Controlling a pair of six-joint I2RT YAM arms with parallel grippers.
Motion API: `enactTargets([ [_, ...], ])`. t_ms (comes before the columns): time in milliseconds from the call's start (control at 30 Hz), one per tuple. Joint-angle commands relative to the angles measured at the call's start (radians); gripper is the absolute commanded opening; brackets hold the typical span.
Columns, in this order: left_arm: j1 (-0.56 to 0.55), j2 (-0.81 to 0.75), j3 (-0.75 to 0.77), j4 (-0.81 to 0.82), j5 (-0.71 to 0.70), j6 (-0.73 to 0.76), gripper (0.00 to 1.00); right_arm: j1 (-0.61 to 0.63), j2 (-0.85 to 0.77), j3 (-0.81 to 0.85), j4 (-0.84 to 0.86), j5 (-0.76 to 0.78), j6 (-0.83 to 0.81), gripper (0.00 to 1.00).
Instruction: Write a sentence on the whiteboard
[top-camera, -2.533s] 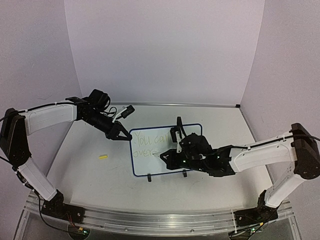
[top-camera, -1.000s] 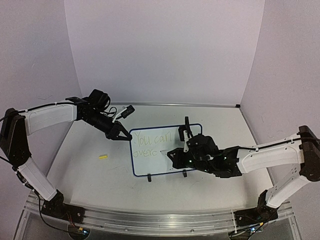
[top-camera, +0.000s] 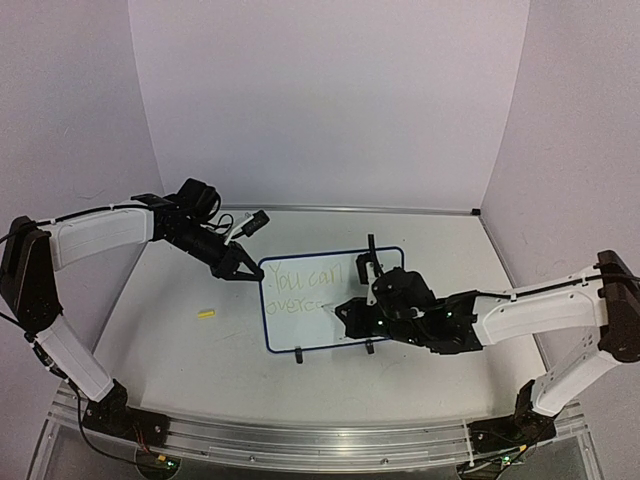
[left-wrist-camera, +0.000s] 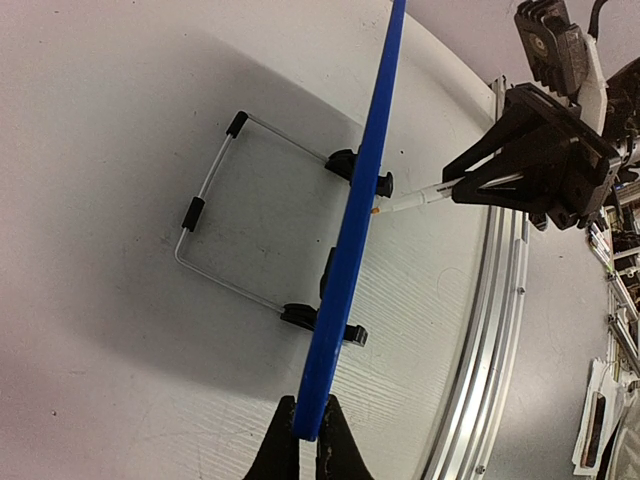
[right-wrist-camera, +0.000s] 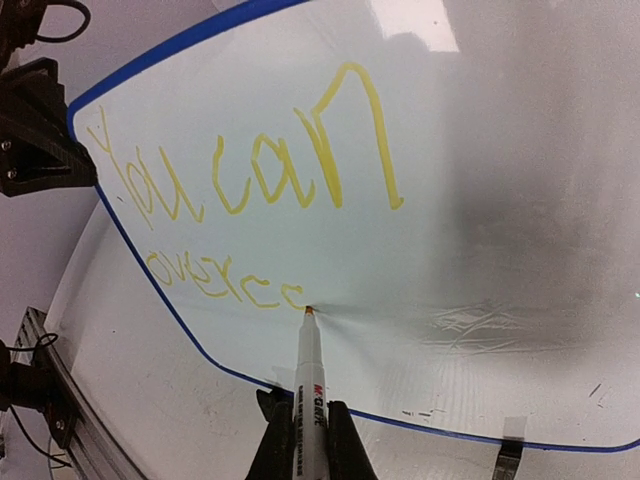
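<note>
Marker (right-wrist-camera: 309, 392) moved right along sentence (right-wrist-camera: 250, 180), right fingers (right-wrist-camera: 272, 442) clamping it, left fingers (left-wrist-camera: 278, 450) pinching whiteboard (right-wrist-camera: 480, 200) corner

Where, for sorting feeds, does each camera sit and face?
Top external: above, behind the bases, looking down on the table; both arms show.
Left wrist: left arm, sighting along the edge of the whiteboard; left gripper shut on its frame.
Right wrist: right arm, facing the sentence; right gripper shut on the marker.
Shared: both wrist views show the marker.

Left hand (top-camera: 238, 268) and right hand (top-camera: 347, 313) clamped tight (both reaching inward).
</note>
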Motion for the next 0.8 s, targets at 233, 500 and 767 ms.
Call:
enactTargets([
  [233,-0.003,0.025,0.012,-0.035,-0.096,0.027,0.00,-0.011,-0.019,0.045,-0.018,0.056,-0.038,0.00],
  [500,-0.003,0.022,0.012,-0.035,-0.095,0.028,0.00,-0.010,0.016,0.062,-0.012,0.029,-0.041,0.00],
  [767,-0.003,0.020,0.012,-0.035,-0.093,0.028,0.00,-0.011,-0.026,0.031,-0.001,0.018,-0.037,0.00],
])
